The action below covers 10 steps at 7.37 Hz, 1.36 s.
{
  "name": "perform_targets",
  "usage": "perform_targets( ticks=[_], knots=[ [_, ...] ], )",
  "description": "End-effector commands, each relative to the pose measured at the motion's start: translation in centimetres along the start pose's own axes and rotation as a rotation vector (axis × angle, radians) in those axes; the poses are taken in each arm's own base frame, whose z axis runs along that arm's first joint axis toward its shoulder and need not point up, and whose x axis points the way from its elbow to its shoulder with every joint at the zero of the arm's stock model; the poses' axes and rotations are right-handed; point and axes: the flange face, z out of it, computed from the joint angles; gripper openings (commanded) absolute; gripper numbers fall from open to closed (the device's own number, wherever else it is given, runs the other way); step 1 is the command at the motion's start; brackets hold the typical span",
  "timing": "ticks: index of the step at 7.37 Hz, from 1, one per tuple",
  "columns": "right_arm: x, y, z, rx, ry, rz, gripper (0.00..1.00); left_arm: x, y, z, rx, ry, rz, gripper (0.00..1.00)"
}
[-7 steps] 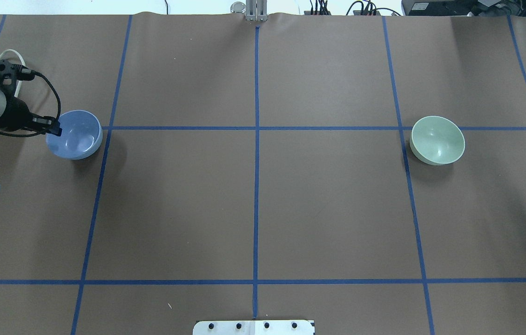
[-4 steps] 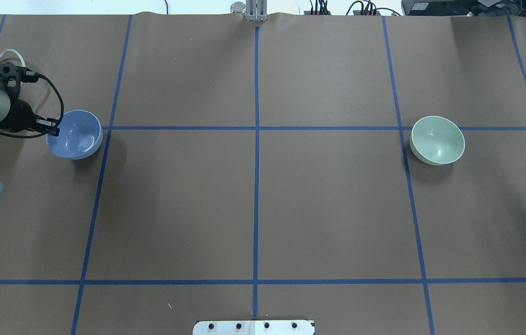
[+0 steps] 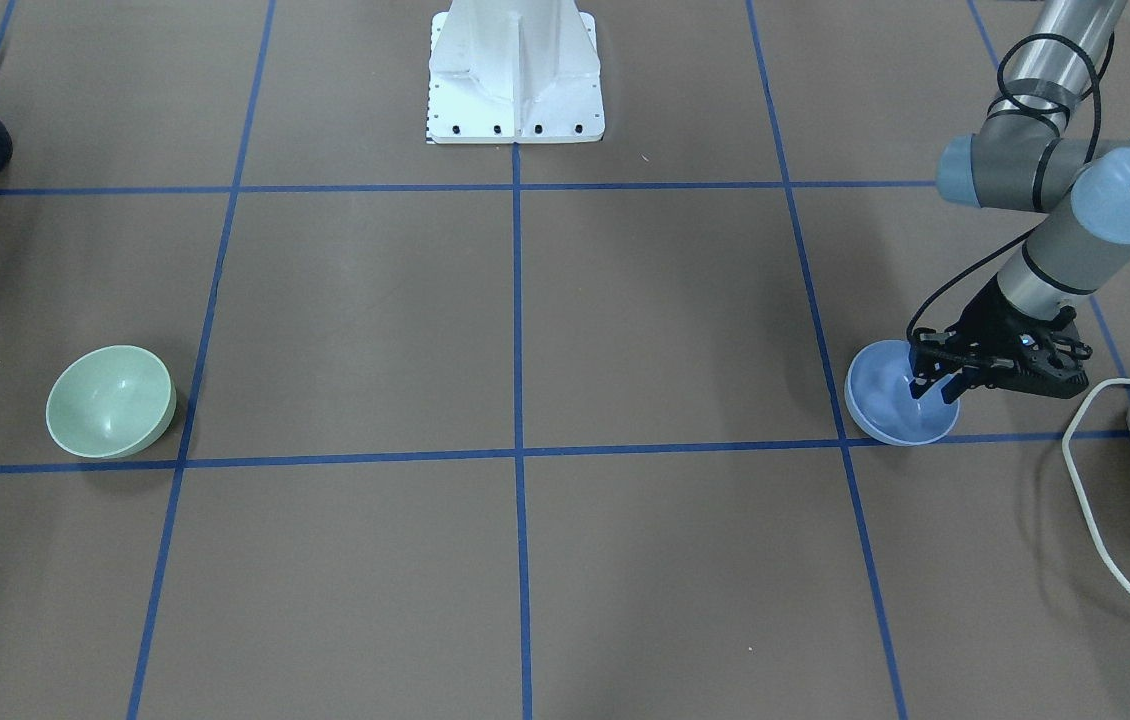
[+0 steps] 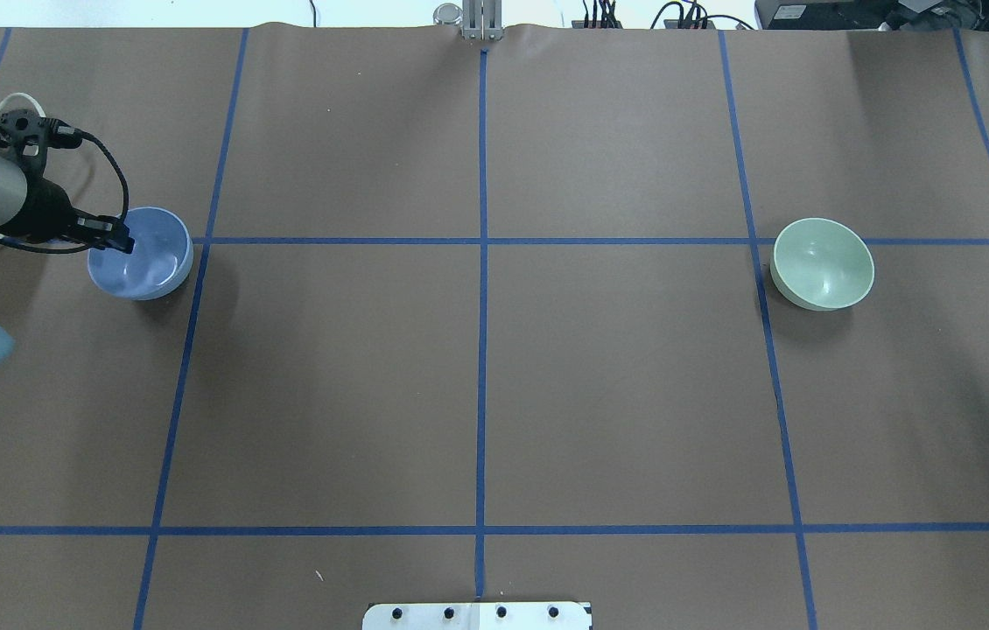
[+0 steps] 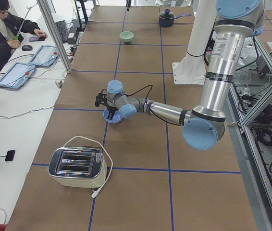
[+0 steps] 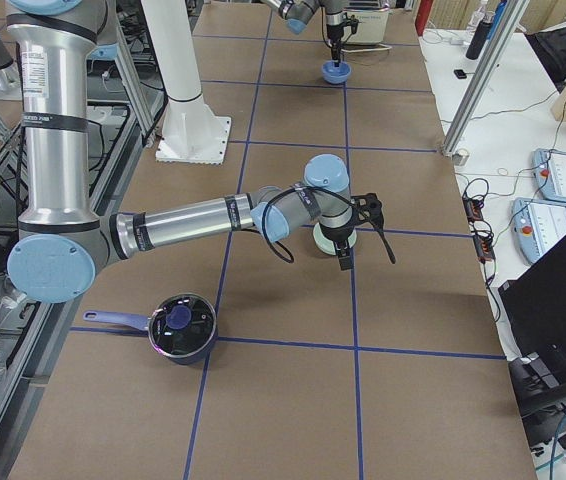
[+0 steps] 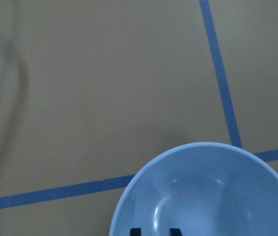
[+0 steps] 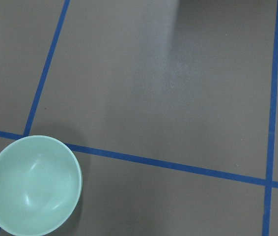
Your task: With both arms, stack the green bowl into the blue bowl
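Green bowl [image 4: 823, 264] sat upright on the tabletop [image 4: 617, 394] toward the robot's right end, just beside a crossing of tape lines [image 4: 482, 350]. It was well apart from the blue bowl [image 4: 144, 258], which sat upright by another crossing at the left end. From the right side camera the green bowl was mostly hidden behind the right arm's [image 6: 178, 225] wrist, with only a pale sliver showing. The right hand [image 6: 344, 258] appeared overhead only as a black scrap cut off at the frame's edge, and its own wrist camera caught none of its fingers. Whether it was open or closed could not be told. In the side view it hung pointing down near the green bowl. The left wrist camera cut off the blue bowl's near rim, and only the very tips of two fingers [image 7: 135, 231] poked in at the bottom. A narrow gap stood between them with the bowl's inside showing through, so the left hand [image 3: 932, 390] was slightly open and gripped nothing. Whether the tips touched the bowl was unclear. The left arm [image 5: 167, 111] had its upper link upright, its elbow low, and its forearm running nearly level over the tabletop. Its hand pointed down into the blue bowl's edge nearest the tabletop's end. The right arm was bent the same way. A toaster [image 5: 76, 166] stood near the blue bowl and a pot [image 6: 178, 330] near the green one.
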Motion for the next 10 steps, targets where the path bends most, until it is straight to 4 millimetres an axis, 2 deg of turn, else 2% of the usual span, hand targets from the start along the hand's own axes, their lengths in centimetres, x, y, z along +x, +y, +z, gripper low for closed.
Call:
perform_targets(
  ticks=[1, 2, 3, 4, 5, 8, 9, 10],
  knots=[
    [-0.1, 0.0, 0.1, -0.001, 0.000, -0.001, 1.00, -1.3, -0.7, -1.0, 0.001, 0.003, 0.048, 0.46],
    [-0.1, 0.0, 0.1, -0.001, 0.000, -0.001, 1.00, -2.9, -1.2, -1.4, -0.002, -0.017, 0.061, 0.46],
    [-0.1, 0.0, 0.1, -0.002, -0.001, -0.002, 1.00, -3.6, -1.5, -1.8, -0.010, -0.031, 0.068, 0.46],
    [-0.1, 0.0, 0.1, -0.001, 0.003, -0.002, 1.00, -4.0, -1.4, -1.2, -0.016, -0.042, 0.063, 0.46],
    [-0.1, 0.0, 0.2, -0.002, 0.003, -0.003, 1.00, -4.1, -1.9, -0.7, -0.019, -0.044, 0.058, 0.46],
    [-0.1, 0.0, 0.2, -0.003, 0.003, -0.002, 1.00, -3.6, -1.6, 0.2, -0.030, -0.037, 0.062, 0.46],
    [0.0, 0.0, 0.3, -0.004, 0.004, -0.001, 1.00, -3.1, -1.3, 0.6, -0.037, -0.033, 0.071, 0.43],
    [0.0, 0.1, 0.3, -0.005, 0.004, 0.000, 1.00, -2.6, -1.1, 0.9, -0.040, -0.030, 0.079, 0.28]
  ],
)
